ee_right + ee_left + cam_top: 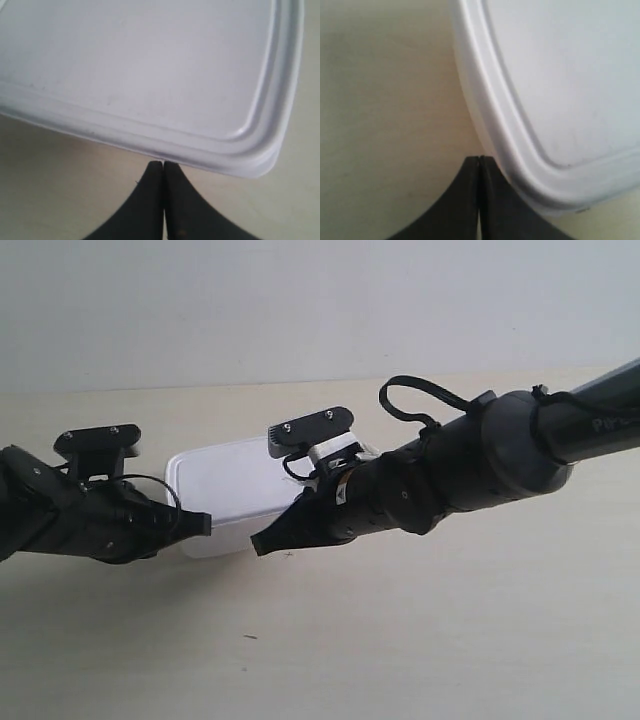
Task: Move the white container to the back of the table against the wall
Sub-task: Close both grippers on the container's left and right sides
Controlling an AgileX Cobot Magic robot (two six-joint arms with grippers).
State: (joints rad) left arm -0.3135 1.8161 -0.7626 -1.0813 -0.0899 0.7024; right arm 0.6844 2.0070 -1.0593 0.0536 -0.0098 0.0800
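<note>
**Desk:** Where is it?

**Me:** The white container sits flat on the table, about mid-depth. There is bare tabletop between it and the wall.

**Desk:** How will it behave?

**Me:** I'd guess it's light and stiff: thin, smooth plastic, not fragile, likely to slide easily on that matte top. It's too shallow and broad to pinch, so I'd push low on the side wall, under the rim of the lid. I'd use two contacts spread along the near side so it doesn't spin.

**Desk:** Orientation?

**Me:** It's lid-up. The long axis seems to run across the exterior view, skewed a little off parallel with the wall. The arm at the exterior view's right hides one end, so I'm unsure.

**Desk:** Grippers?

**Me:** The left gripper is fully closed and holds nothing, with its tips at the side wall by a rounded corner. The right gripper is also closed and empty, tips against a straight side near another corner.
</note>
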